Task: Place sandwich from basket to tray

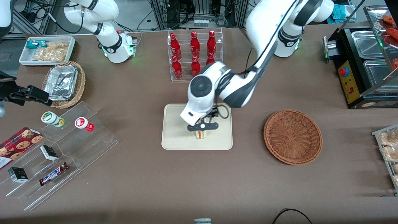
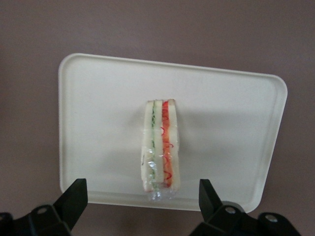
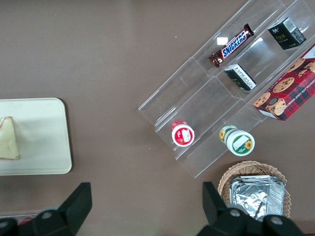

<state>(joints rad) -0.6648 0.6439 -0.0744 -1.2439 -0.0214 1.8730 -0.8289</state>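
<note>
The clear-wrapped sandwich (image 1: 201, 134) stands on its edge on the cream-beige tray (image 1: 175, 137), near the middle of the tray. In the left wrist view the sandwich (image 2: 160, 150) shows white bread with green and red layers on the tray (image 2: 98, 128). My left gripper (image 1: 202, 127) hangs well above the sandwich, open and empty, its fingers (image 2: 74, 196) wide apart and clear of the wrap. The reddish-brown wicker basket (image 1: 293, 136) lies empty toward the working arm's end of the table. The right wrist view shows the sandwich (image 3: 8, 138) on the tray (image 3: 44, 137).
A clear rack of red bottles (image 1: 195, 53) stands farther from the camera than the tray. A clear stepped stand (image 1: 59, 155) with snacks and cups, a tan basket with foil containers (image 1: 63, 83) and a white bin (image 1: 46, 49) lie toward the parked arm's end. A black appliance (image 1: 363, 65) stands toward the working arm's end.
</note>
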